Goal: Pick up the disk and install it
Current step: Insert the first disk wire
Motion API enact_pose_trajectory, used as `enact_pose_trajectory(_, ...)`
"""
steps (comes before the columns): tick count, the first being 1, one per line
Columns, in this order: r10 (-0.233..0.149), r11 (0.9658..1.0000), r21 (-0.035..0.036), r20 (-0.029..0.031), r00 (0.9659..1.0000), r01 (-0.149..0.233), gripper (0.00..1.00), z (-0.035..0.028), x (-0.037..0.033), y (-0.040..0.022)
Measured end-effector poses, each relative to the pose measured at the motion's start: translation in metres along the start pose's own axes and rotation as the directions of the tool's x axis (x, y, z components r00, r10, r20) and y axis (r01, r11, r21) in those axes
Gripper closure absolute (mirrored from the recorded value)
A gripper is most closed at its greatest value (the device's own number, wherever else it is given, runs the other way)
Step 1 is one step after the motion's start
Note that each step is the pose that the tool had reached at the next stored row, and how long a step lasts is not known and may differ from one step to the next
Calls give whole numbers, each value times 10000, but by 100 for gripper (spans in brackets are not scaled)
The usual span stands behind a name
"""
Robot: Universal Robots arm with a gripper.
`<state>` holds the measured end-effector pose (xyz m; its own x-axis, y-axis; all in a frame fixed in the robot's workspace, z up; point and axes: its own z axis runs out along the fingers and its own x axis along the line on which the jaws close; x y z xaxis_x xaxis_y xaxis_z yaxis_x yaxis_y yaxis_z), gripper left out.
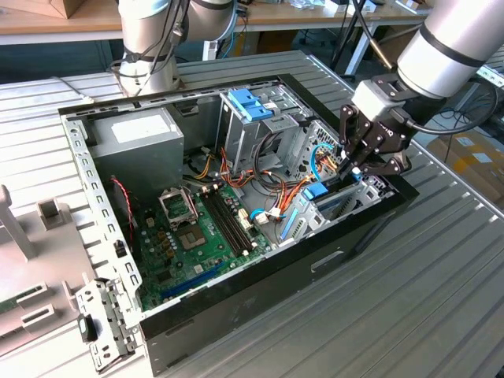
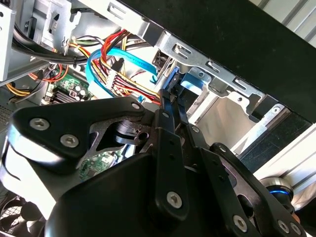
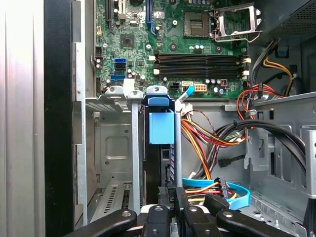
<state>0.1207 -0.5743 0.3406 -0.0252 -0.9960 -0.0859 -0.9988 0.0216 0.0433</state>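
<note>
A ribbed grey worktop (image 1: pixel 441 276) carries one open computer case (image 1: pixel 236 291). One hand (image 1: pixel 347 168) pinches the upright disk (image 3: pixel 160 127), slotted between the bay rails (image 3: pixel 135 148) at the case's front corner.

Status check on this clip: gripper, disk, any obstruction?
Gripper down inside the case, at the drive bay. Disk standing on edge in the bay slot, blue tab up. Blue and coloured cables bunched close beside the bay.
</note>
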Motion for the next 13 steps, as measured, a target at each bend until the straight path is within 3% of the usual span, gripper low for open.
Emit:
enact_pose_trajectory(5, 0, 10000, -1, 3, 10000, 0, 82, 3, 0, 0)
enact_pose_trajectory(7, 1, 10000, 0, 1, 10000, -1, 69, 3, 0, 0)
enact_pose_trajectory(10, 1, 10000, 0, 1, 10000, -1, 69, 1, 0, 0)
enact_pose_trajectory(13, 0, 10000, 0, 8, 10000, 0, 69, -60, -5, 3)
